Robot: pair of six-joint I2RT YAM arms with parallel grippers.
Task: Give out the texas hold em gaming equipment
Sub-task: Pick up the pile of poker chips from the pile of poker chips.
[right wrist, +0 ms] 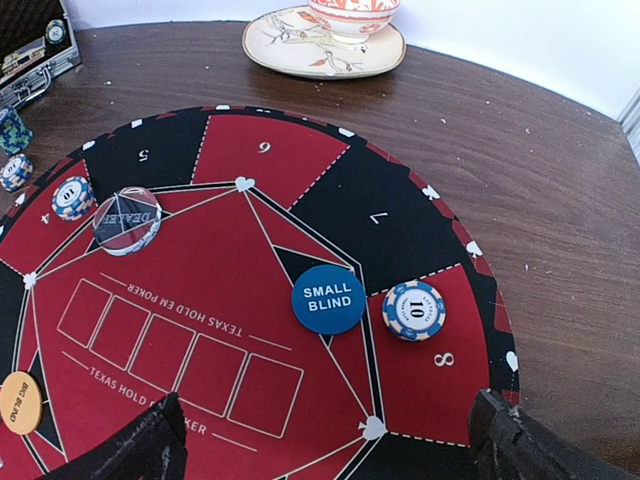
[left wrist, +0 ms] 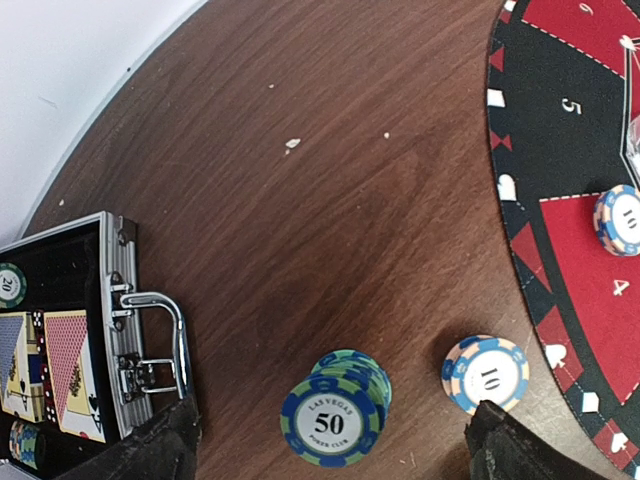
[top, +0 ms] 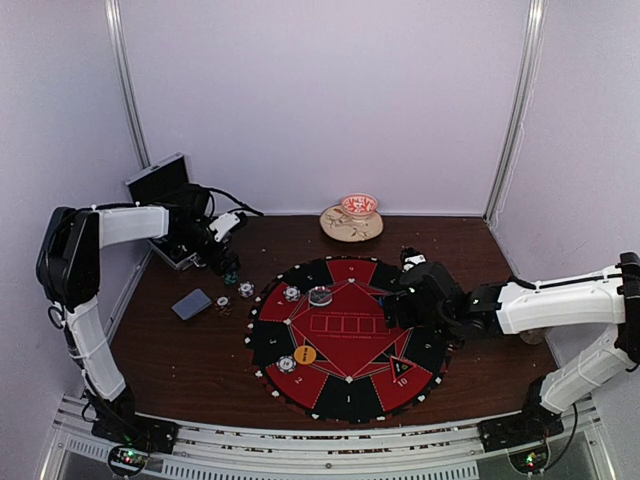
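Left end effector (left wrist: 335, 445) is shown spread wide and empty, poised just above a short stack of 50 chips (left wrist: 335, 410). The stack stands on the counter (left wrist: 300, 200) between the open case (left wrist: 115, 300) and the round mat (left wrist: 560, 110), with a lone 10 chip (left wrist: 485, 373) just beside it, so a chip pick-up is judged to be the step in hand. Right end effector (right wrist: 330, 450) is likewise spread and empty over the mat, where a seat-8 chip (right wrist: 413, 310) and the small-blind disc (right wrist: 328, 298) are already laid. Next, a straight descent is called for – fingers closed on the stack's edge – then a carry to a seat without chips.
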